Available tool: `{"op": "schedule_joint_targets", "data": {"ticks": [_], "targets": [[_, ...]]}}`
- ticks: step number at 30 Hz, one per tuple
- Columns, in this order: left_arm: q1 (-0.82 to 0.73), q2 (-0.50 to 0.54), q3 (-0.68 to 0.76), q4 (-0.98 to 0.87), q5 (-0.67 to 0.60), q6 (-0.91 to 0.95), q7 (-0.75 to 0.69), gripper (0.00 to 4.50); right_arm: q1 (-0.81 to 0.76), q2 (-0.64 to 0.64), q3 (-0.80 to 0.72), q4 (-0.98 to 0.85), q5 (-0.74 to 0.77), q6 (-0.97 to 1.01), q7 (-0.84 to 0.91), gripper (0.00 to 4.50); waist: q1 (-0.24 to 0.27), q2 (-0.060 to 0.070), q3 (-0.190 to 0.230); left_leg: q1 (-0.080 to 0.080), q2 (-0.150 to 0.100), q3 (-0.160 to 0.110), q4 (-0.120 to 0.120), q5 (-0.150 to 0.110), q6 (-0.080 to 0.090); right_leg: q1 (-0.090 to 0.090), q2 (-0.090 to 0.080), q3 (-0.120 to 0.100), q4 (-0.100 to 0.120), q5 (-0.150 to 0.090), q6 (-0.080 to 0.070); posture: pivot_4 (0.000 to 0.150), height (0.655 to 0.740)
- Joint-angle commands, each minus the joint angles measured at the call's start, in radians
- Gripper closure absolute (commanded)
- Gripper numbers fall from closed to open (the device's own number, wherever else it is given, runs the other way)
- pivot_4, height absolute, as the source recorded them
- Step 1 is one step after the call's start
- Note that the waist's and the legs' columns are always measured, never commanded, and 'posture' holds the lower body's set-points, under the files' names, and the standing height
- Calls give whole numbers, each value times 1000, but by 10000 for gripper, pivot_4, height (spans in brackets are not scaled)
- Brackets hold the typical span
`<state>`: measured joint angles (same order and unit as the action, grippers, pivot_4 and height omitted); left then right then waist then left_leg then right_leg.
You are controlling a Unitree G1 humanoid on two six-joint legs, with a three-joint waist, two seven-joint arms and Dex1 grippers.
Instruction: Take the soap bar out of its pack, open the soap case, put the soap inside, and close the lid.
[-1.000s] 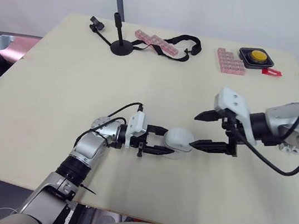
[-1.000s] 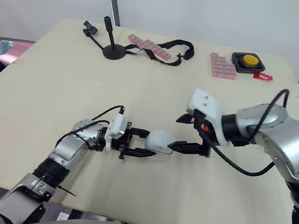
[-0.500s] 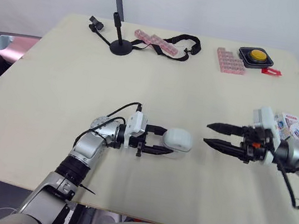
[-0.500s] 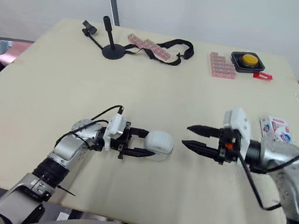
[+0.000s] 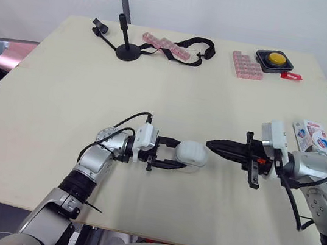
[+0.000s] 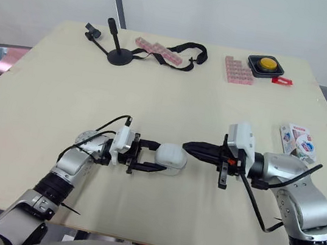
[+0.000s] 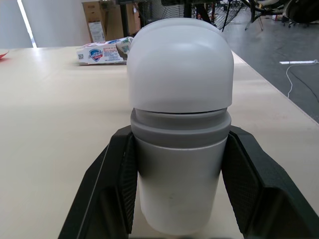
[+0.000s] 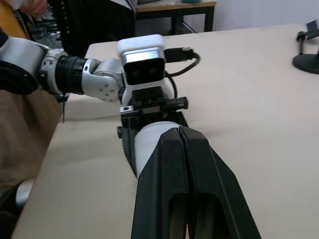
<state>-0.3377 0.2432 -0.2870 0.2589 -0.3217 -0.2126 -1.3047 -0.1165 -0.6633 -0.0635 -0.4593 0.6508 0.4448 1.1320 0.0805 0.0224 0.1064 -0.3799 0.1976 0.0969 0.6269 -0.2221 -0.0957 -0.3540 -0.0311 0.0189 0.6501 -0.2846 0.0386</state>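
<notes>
Soap case gripped by the left tool, right tool clenched at its lid end

The soap case [image 5: 191, 154] is upright near the middle of the surface [image 5: 62, 101], toward the front edge. Its white domed lid is seated on the grey body, with a darker grey band between the two. The left tool [image 5: 178, 155] grasps the case across the grey body, one black finger [image 7: 112, 189] pressed to each side, and the lid end points up. Whether the case rests on the surface or hangs just above it cannot be told.

The right tool [image 5: 210, 145] is clenched, its two fingers [image 8: 169, 169] pressed flat together with nothing between them. It lies level and points at the lid end, its tip just beside the dome; whether it touches the lid cannot be told.

The soap pack [image 5: 315, 134], white with blue and red print, lies flat near the surface's right edge, well apart from the case.

Along the far edge stand a black stand [image 5: 125, 52] on a round base, a black strap [image 5: 196, 44] looped by a pink strip [image 5: 163, 43], a pink block [image 5: 247, 66], and a yellow button [image 5: 276, 58] in a black housing with a small red piece [image 5: 292, 76] beside it
</notes>
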Motion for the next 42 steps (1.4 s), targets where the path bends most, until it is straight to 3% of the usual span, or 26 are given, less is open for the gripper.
{"op": "schedule_joint_targets", "data": {"ticks": [1,28,42], "targets": [[12,15,1,6,17,2,6,26274,-30,-16,15,-23,-11,-14,-4,44591,-1,0,0,0,0,0,0,0,0,0,0,0,0,0,0,1500,7395],[-1,9,-10,4,19,15,17,26274,-43,-68,137,47,-135,-90,27,44591,-3,0,0,4,0,0,0,0,0,4,0,0,-1,0,0,1500,7395],[-10,8,-6,16,23,11,23,26274,-116,-94,222,43,-185,-28,5,44591,-8,0,0,5,0,0,-2,0,0,9,0,0,-2,0,0,1500,7395]]}}
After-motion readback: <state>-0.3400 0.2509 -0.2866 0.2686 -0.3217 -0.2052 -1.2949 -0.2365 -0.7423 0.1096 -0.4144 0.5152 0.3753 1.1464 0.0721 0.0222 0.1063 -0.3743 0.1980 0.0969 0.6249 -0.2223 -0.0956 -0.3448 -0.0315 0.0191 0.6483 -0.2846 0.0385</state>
